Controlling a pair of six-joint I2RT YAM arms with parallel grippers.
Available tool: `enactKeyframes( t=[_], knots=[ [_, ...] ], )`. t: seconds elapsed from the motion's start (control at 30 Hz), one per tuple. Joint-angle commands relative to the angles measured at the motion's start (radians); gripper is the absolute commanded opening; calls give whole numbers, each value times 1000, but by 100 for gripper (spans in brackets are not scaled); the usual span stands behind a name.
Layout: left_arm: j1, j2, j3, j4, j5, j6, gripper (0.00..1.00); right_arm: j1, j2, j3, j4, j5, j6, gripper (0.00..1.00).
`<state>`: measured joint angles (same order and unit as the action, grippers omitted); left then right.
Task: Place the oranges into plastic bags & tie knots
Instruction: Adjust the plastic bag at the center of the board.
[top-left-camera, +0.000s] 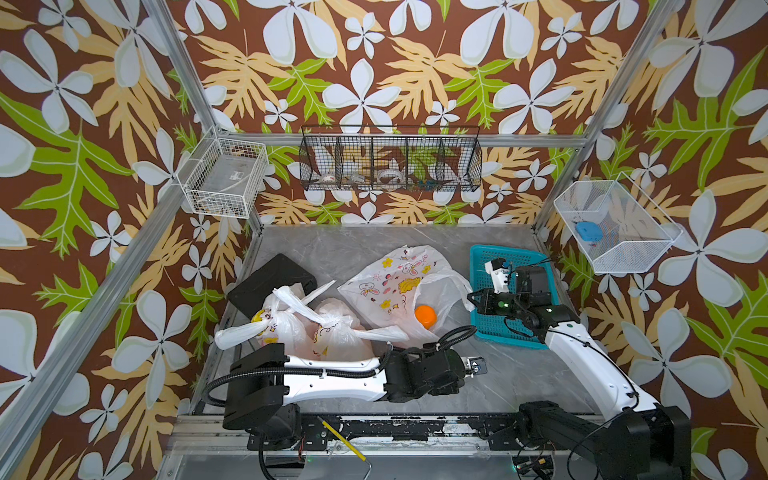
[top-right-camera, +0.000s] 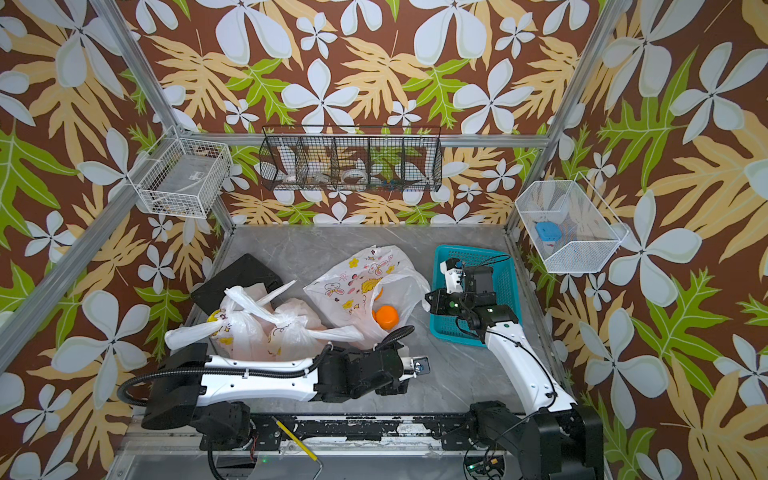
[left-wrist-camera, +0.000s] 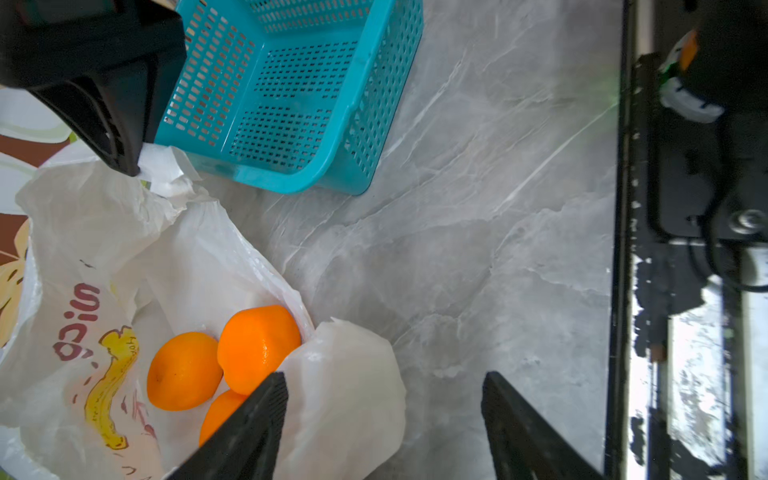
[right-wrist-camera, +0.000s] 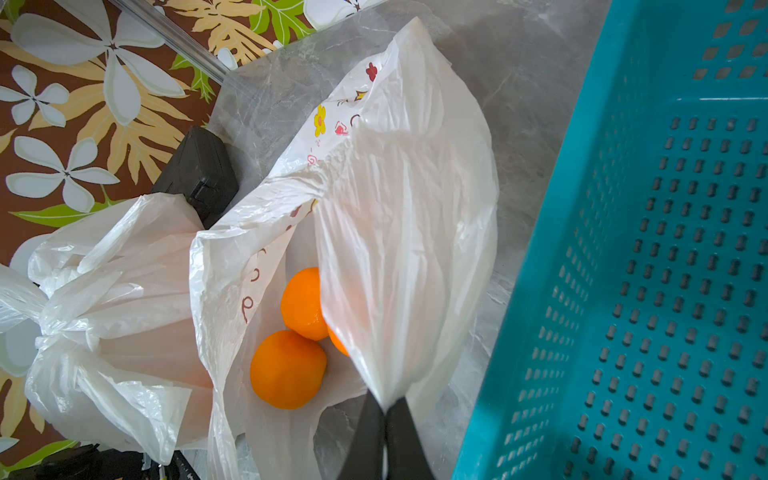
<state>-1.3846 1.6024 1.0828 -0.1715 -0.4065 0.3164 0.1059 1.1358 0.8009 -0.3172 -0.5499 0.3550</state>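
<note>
Right jaws pinch the bag (right-wrist-camera: 415, 249) up by its handle, apparently keeping the oranges (right-wrist-camera: 288, 369) in; left jaws stand apart, empty.

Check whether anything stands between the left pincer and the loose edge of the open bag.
Nothing visible does. The left pincer is open, and a loose white fold of the open bag lies partly between its fingers.
</note>
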Motion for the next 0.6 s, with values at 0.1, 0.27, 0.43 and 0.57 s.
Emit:
enactKeyframes(
  t=[0.1,0.27,0.43,0.57],
  knots=[
    [-1,87,32,-22,-113,39,76,-1,-18,-7,-9,-7,-15,0],
    [-3,150,46,-42,-225,40,73,-2,-21,-3,-13,-9,-14,0],
    [-4,150,52,-26,-307,54,34,-1,-31,7,-15,-27,-3,0],
    [-4,74,14,43,-331,79,0,-2,-56,28,-25,-72,9,0]
  ],
)
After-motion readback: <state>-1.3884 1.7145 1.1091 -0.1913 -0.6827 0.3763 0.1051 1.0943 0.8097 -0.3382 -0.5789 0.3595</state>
